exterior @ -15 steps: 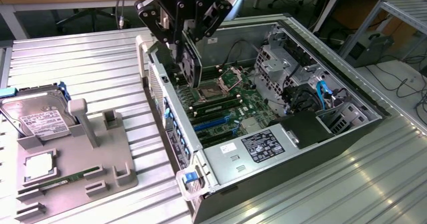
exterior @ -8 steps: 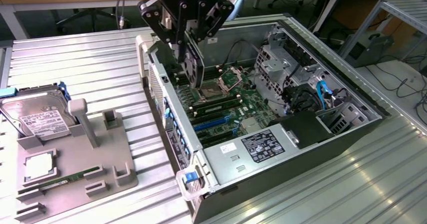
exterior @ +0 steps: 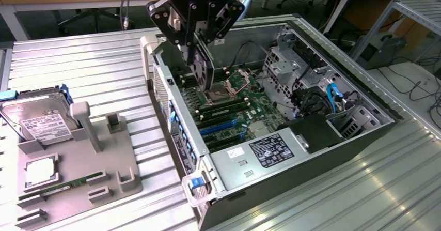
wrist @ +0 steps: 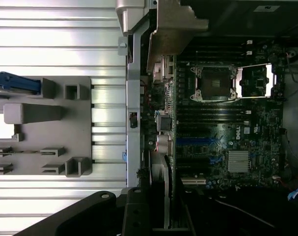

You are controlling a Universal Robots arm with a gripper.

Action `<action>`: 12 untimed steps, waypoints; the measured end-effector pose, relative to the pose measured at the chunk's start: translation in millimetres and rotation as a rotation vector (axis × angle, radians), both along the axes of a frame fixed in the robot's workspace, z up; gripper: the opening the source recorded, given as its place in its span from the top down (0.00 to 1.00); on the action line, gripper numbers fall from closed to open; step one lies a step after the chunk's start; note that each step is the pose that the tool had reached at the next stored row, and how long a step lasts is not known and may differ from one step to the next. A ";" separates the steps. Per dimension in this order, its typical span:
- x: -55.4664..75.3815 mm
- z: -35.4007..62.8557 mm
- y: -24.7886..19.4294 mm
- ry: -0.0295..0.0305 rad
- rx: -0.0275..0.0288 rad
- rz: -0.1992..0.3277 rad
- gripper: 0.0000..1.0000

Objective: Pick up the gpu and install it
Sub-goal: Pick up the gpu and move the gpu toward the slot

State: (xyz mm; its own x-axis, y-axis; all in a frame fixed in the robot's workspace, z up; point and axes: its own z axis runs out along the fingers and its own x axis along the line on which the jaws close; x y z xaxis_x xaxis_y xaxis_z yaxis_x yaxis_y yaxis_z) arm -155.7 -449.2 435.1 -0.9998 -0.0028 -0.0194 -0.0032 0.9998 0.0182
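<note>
The brand name ROBOTIQ is showing in pale letters on the black body of the hand (exterior: 198, 60), near the upper edge of the exterior view. In the wrist view, small white lettering that is reading as DELL is sitting on the motherboard (wrist: 227, 132), beside the long slots. The white label (exterior: 43, 123) on the hard drive and the dark label (exterior: 271, 151) on the silver box inside the case are carrying print that cannot be read.
</note>
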 end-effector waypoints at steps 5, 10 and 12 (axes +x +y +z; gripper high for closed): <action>3.1 -0.5 0.0 -0.0011 -0.0001 0.001 0.72; 5.3 -0.9 0.0 -0.0021 0.0000 0.001 0.72; 6.2 -1.0 0.0 -0.0024 0.0000 0.002 0.72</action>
State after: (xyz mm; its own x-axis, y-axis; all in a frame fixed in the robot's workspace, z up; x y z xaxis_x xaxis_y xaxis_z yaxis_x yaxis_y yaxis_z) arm -149.4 -449.2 434.1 -0.9998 -0.0045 -0.0218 -0.0049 0.9998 0.0182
